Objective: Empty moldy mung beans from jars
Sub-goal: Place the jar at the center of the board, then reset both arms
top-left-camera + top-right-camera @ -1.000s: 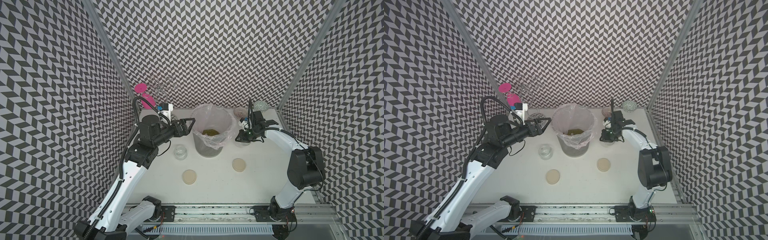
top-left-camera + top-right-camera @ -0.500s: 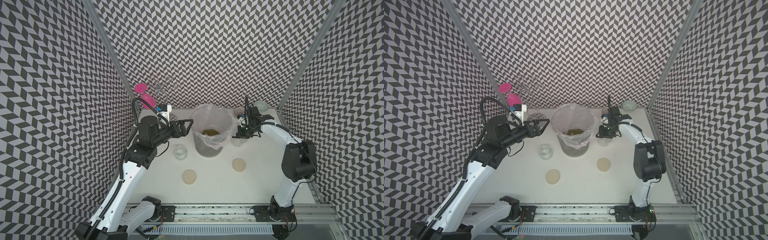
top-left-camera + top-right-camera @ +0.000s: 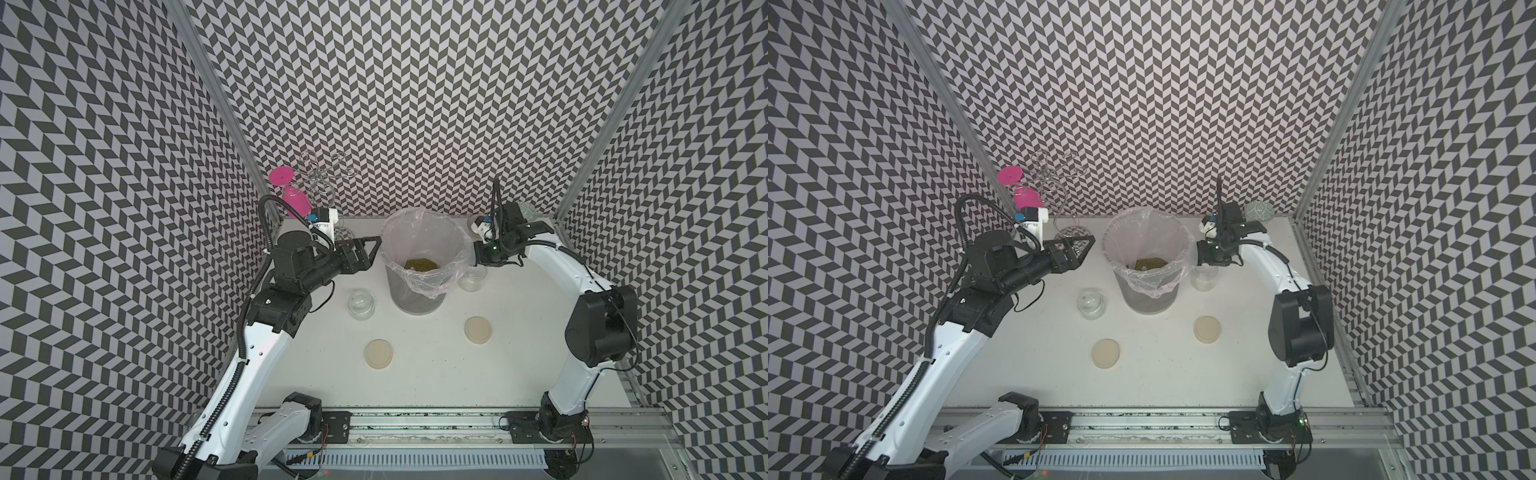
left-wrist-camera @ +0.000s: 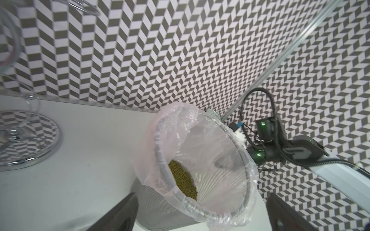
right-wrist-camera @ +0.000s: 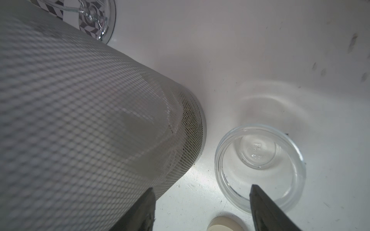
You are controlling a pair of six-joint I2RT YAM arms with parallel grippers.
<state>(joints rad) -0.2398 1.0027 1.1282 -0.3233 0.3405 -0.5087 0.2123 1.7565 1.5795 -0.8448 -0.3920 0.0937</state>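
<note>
My right gripper has its jaws apart with nothing between them. The clear jar stands upright on the table just below and ahead of the fingers and looks empty. The mesh bin is close on the gripper's other flank. The beans lie in a heap at the bottom of that bin. The other jar, down below my left gripper, looks empty too. That gripper is spread wide and carries nothing, hovering beside the bin's rim. The lids lie flat on the table, well behind both grippers.

I judge this to be the letting-go step, with the emptying itself done. To do it cleanly I'd lift straight up until the fingers clear the jar's rim and only then swing away — a sideways pull could tip the glass or snag the plastic liner. In the right wrist view one lid sits just under the gripper's heel, so I wouldn't go any lower.
</note>
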